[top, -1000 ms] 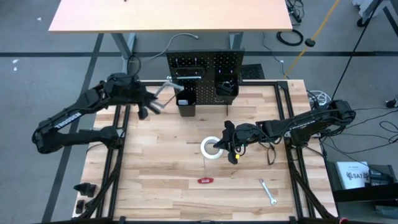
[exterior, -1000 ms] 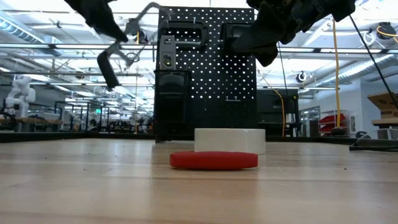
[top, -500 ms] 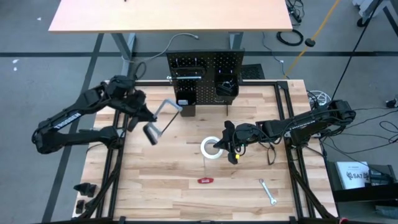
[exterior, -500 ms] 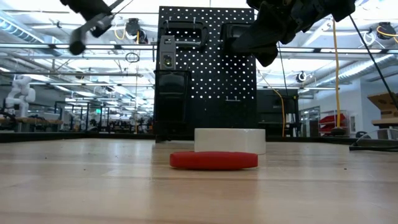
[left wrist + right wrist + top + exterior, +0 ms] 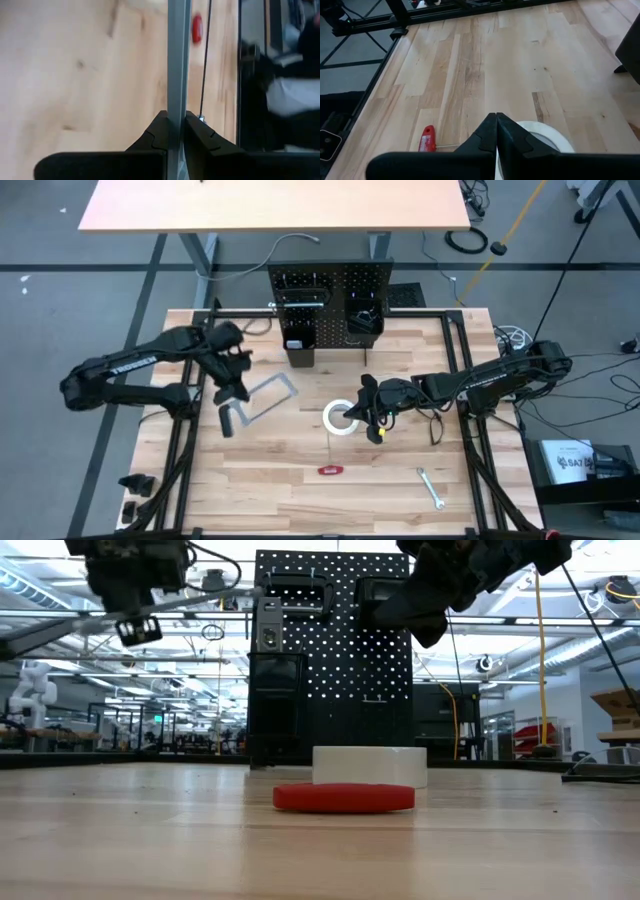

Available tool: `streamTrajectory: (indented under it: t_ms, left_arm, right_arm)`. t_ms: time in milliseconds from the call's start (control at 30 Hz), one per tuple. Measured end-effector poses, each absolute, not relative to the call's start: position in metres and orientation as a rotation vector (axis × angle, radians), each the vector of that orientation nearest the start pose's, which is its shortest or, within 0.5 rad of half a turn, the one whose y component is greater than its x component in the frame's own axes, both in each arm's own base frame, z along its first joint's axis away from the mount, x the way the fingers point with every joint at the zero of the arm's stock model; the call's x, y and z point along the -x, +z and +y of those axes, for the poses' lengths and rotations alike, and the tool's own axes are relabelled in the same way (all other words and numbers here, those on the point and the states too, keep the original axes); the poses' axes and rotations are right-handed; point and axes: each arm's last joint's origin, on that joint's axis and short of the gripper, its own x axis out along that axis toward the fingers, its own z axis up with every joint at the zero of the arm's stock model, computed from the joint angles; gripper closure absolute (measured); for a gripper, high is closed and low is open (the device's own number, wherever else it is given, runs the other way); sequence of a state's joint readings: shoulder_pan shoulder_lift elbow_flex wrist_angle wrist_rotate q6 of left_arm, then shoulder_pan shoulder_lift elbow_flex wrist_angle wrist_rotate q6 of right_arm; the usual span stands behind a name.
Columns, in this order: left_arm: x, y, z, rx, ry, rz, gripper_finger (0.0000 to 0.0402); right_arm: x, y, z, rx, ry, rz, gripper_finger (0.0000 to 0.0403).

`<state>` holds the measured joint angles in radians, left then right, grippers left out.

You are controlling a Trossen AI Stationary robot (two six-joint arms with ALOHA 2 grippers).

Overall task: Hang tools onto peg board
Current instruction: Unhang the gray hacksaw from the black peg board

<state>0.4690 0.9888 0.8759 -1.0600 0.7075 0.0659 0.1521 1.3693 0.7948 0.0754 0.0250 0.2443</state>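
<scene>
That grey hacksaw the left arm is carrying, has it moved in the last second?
Yes. In the high view the grey hacksaw, shut in the left gripper, has come away from the peg board, toward the table's near side.

The peg board (image 5: pixel 330 305) is set upright at the table's (image 5: pixel 300 490) far edge, a bin (image 5: pixel 300 350) before it. The hacksaw is held left of centre. The tape roll (image 5: pixel 340 418) lies mid-table; nearer the front lie the red-handled tool (image 5: pixel 330 470) and, to its right, the wrench (image 5: pixel 431 488).
</scene>
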Motion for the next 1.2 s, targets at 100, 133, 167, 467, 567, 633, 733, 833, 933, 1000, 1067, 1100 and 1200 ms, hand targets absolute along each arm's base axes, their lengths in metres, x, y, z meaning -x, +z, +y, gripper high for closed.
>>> streamTrajectory:
  t_ms: [100, 133, 167, 467, 567, 633, 733, 833, 933, 1000, 1067, 1100, 1200]
  left_arm:
    - [-0.157, 0.26, 0.047, 0.593, -0.29, 1.039, 0.0375]
    - [-0.159, 0.257, 0.045, 0.59, -0.292, 1.062, 0.0375]
    - [-0.16, 0.253, 0.043, 0.584, -0.294, 1.083, 0.0375]
    - [-0.169, 0.228, 0.031, 0.586, -0.347, 1.229, 0.0375]
    - [-0.174, 0.223, 0.026, 0.584, -0.383, 1.264, 0.0375]
    - [-0.177, 0.22, 0.022, 0.579, -0.409, 1.292, 0.0375]
    - [-0.181, 0.215, 0.015, 0.564, -0.442, 1.33, 0.0375]
    - [-0.189, 0.209, 0.009, 0.542, -0.473, 1.35, 0.0375]
    - [-0.197, 0.203, 0.002, 0.517, -0.513, 1.347, 0.0375]
    - [-0.204, 0.199, -0.002, 0.495, -0.538, 1.336, 0.0375]
    - [-0.209, 0.195, -0.007, 0.477, -0.56, 1.338, 0.0375]
    - [-0.211, 0.192, -0.009, 0.471, -0.568, 1.343, 0.0375]
    - [-0.216, 0.184, -0.015, 0.459, -0.586, 1.371, 0.0375]
  right_arm:
    - [-0.287, 0.233, 0.043, -0.193, 0.063, 0.512, 0.0403]
    - [-0.287, 0.233, 0.043, -0.193, 0.063, 0.512, 0.0403]
    - [-0.287, 0.233, 0.043, -0.193, 0.063, 0.512, 0.0403]
    - [-0.287, 0.233, 0.043, -0.195, 0.062, 0.512, 0.0403]
    - [-0.287, 0.233, 0.043, -0.196, 0.062, 0.512, 0.0403]
    - [-0.287, 0.233, 0.043, -0.196, 0.062, 0.512, 0.0403]
    - [-0.287, 0.233, 0.043, -0.196, 0.062, 0.512, 0.0403]
    - [-0.287, 0.233, 0.043, -0.196, 0.063, 0.513, 0.0403]
    - [-0.287, 0.233, 0.043, -0.196, 0.062, 0.512, 0.0403]
    - [-0.287, 0.233, 0.043, -0.196, 0.062, 0.512, 0.0403]
    - [-0.287, 0.233, 0.043, -0.196, 0.062, 0.512, 0.0403]
    - [-0.287, 0.233, 0.043, -0.196, 0.062, 0.512, 0.0403]
    - [-0.287, 0.233, 0.043, -0.196, 0.062, 0.512, 0.0403]
